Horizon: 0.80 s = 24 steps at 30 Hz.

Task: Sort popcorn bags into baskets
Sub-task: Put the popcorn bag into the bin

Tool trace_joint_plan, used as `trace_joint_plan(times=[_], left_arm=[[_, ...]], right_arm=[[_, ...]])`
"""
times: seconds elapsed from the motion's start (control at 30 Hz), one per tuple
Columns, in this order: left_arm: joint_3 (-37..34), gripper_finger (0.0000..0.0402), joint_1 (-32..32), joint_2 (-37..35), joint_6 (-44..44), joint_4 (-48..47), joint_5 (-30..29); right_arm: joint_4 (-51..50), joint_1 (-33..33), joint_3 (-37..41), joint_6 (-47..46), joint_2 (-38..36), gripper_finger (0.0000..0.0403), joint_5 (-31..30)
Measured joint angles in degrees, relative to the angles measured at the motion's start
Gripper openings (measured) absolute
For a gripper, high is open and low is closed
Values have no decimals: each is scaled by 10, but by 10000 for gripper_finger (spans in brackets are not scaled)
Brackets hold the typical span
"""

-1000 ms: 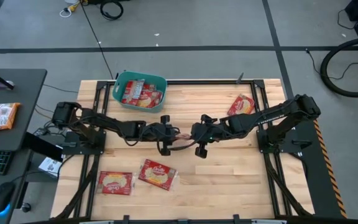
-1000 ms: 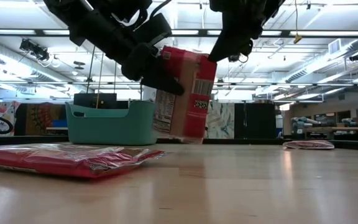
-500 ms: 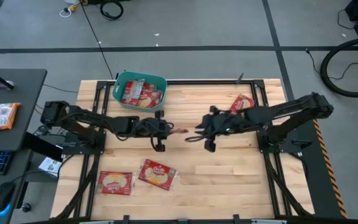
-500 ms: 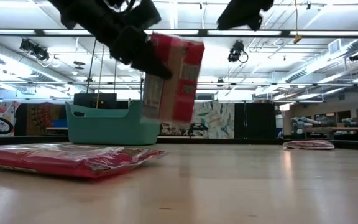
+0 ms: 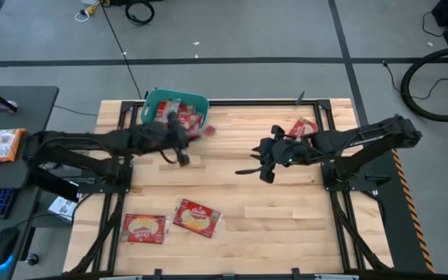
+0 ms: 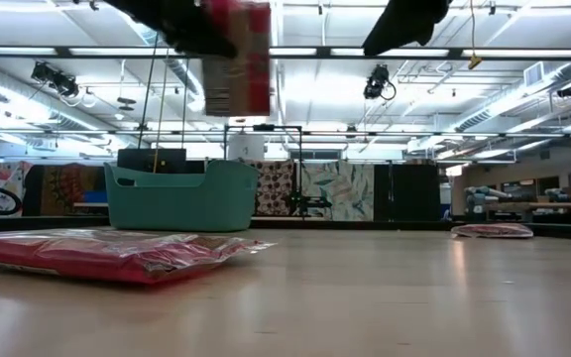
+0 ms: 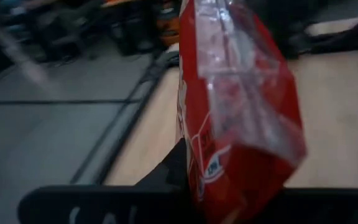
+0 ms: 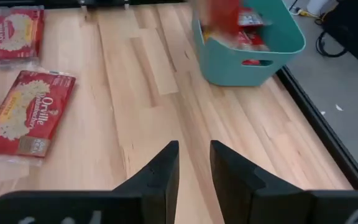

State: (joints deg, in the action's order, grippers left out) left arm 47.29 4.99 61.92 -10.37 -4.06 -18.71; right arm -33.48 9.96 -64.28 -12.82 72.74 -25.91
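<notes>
While two red packets [image 5: 173, 222] lie at lower left of the table [image 5: 286, 225], the left gripper [image 5: 179, 134] pinches a blurred packet [image 5: 199, 131] beside the teal tub [image 5: 176, 113]; right gripper [image 5: 264, 159], centre, stands slightly parted, empty.

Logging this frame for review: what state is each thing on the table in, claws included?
Left claw: shut on a red flat plastic popcorn bag, held in the air near the tub.
Right claw: open, empty, above bare wood.
Teal plastic rectangular tub: upright, bags inside.
Two red-orange bags: flat near the front edge.
One bag: flat by the right arm.
</notes>
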Motion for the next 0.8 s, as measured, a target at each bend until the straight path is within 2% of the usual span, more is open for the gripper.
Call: trace_joint_plan(times=[0.07,0.17,0.23,0.43,0.5,0.73,0.8], left_arm=[[1,36,23,-21,-12,-1,-36],[0,36,65,-39,-38,-36,-130],[0,36,100,-39,-40,-58,-171],[-2,36,201,12,-8,-124,-147],[0,36,221,40,-7,-105,-144],[0,36,276,118,16,-130,-168],[0,36,282,136,23,-137,-193]], right_arm=[[5,0,6,4,9,96,-2],[9,0,6,5,29,96,-2],[11,0,7,8,41,96,-1],[28,1,7,10,72,96,0],[35,1,7,10,79,96,0],[40,8,6,8,86,96,5],[38,9,7,9,86,96,5]])
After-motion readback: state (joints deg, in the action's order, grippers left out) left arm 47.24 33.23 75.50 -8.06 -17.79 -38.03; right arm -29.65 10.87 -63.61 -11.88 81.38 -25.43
